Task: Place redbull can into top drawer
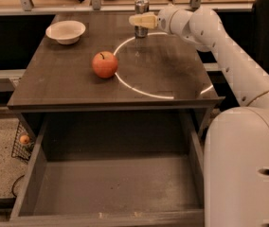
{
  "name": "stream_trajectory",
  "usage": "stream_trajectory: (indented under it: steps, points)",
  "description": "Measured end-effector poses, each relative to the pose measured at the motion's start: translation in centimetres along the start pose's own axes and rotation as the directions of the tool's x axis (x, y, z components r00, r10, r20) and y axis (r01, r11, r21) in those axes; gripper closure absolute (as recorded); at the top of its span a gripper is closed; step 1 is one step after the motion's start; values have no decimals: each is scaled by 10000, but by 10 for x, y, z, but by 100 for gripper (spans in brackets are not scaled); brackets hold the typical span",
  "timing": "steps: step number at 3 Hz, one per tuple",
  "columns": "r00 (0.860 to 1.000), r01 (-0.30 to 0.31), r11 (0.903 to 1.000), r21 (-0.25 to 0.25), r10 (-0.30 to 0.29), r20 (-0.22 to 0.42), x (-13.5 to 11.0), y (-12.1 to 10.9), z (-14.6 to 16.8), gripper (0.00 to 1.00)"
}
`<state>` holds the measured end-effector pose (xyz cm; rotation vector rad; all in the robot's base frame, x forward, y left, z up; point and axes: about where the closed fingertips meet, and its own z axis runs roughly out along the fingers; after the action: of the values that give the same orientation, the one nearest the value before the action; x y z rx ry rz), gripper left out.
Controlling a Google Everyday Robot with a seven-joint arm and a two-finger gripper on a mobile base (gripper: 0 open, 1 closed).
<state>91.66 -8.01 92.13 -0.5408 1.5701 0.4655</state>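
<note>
The slim silver-and-blue redbull can (141, 6) stands upright near the far edge of the dark wooden table (63, 79). The cream-tipped gripper (139, 21) sits at the can's middle; whether it clasps the can, I cannot tell. Below, the wide grey-brown top drawer (111, 186) lies pulled open, with 1 red apple (105, 64) on the tabletop.

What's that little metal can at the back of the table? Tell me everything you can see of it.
The slim silver metal drink can stands upright near the far edge of the dark wooden table, by the far arc of a bright ring of light. Its shiny top catches the light; the body looks darker, its print too dim to read. The robot's cream-coloured gripper is at its middle, hiding part of it; whether it grips the can I cannot tell.
</note>
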Motion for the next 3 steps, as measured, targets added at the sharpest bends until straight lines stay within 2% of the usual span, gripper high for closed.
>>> stream_trajectory:
  steps: [2, 3]
  points:
    - [9988, -451, 9987, -240, 446, -217, -1, 15, 13, 0]
    - [9983, -575, 9978, -321, 574, -49, 1, 16, 19, 0]
